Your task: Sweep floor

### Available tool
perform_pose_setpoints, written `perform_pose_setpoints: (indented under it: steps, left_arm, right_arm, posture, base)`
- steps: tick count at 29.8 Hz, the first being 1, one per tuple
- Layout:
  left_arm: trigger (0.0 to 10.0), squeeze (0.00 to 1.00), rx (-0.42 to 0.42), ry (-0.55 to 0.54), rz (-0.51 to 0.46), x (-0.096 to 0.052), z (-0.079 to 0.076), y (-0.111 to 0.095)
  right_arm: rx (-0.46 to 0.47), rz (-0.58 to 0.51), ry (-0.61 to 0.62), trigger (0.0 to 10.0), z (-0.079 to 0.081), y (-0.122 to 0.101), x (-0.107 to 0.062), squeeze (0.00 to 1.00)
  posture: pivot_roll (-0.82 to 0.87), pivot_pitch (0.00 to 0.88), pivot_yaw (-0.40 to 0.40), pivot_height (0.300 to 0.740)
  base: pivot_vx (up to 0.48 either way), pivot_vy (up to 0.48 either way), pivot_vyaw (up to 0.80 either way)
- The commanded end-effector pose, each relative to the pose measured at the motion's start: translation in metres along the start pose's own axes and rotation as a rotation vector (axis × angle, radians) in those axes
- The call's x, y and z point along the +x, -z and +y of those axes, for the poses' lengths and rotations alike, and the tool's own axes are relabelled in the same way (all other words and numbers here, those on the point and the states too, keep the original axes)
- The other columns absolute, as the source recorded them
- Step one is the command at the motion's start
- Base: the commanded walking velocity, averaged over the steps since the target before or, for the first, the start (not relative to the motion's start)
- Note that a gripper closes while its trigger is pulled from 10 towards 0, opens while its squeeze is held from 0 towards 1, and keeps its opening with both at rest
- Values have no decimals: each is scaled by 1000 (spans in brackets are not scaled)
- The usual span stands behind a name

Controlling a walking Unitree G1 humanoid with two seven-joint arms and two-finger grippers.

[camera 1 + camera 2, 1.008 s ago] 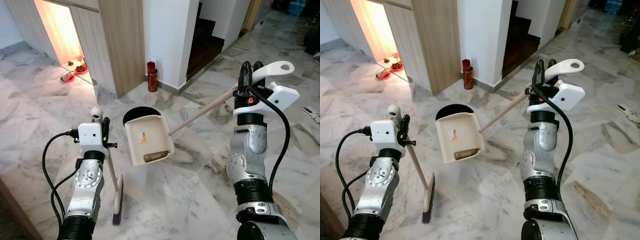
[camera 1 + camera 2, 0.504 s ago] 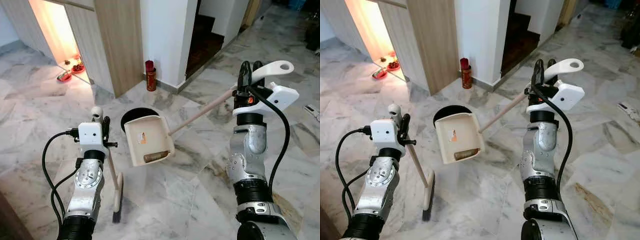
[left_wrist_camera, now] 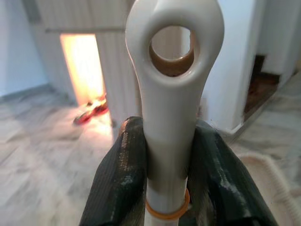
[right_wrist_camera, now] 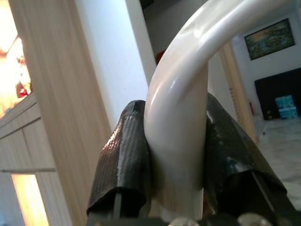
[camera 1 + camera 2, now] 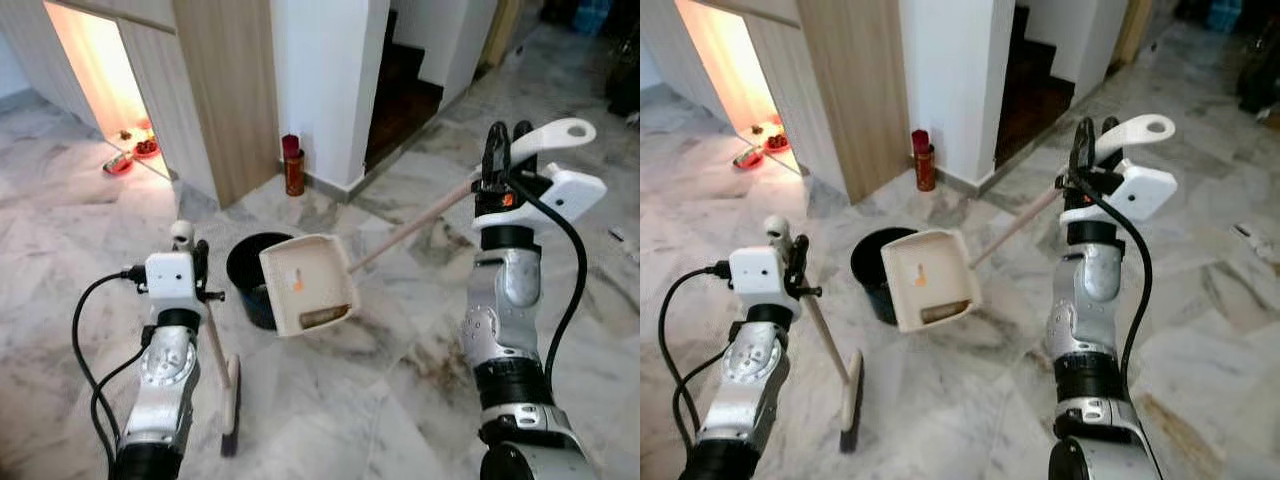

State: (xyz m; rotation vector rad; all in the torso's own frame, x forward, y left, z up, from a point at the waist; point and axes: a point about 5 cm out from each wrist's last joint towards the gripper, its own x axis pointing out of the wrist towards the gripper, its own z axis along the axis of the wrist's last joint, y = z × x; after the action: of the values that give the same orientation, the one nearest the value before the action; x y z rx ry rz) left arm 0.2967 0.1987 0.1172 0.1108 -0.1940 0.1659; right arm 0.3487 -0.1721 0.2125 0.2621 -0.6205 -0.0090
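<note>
My right gripper (image 5: 503, 140) is clamping the dustpan (image 5: 308, 284) by its long handle, holding it tilted over the black bin (image 5: 247, 281); a brown scrap is lying in its lower end, and its orange sticker is too small to read. My left gripper (image 3: 164, 160) is squeezing the broom (image 5: 226, 385), bristles touching the marble floor (image 5: 330, 400).
</note>
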Motion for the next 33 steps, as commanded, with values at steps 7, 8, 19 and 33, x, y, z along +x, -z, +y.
perform_pose_setpoints:
  steps: [7,8,19,33]
  left_arm:
    - [10000,0,53,-60,-13,0,18,-2]
    - [10000,0,54,-61,-11,-1,19,-2]
    - [10000,0,55,-64,4,-1,17,-1]
    - [10000,0,77,-95,4,-1,29,-2]
  right_arm:
    - [-8,-54,-32,10000,9,-12,8,0]
    - [-9,-50,-32,10000,8,-11,8,0]
    - [5,-12,-23,10000,9,-5,7,0]
    - [8,-10,-21,10000,7,-5,8,0]
  posture:
    - [63,0,-5,740]
    - [63,0,-5,740]
    - [69,0,-13,740]
    - [77,0,-17,740]
  base:
    - [332,0,62]
    - [334,0,656]
    - [334,0,123]
    - [335,0,0]
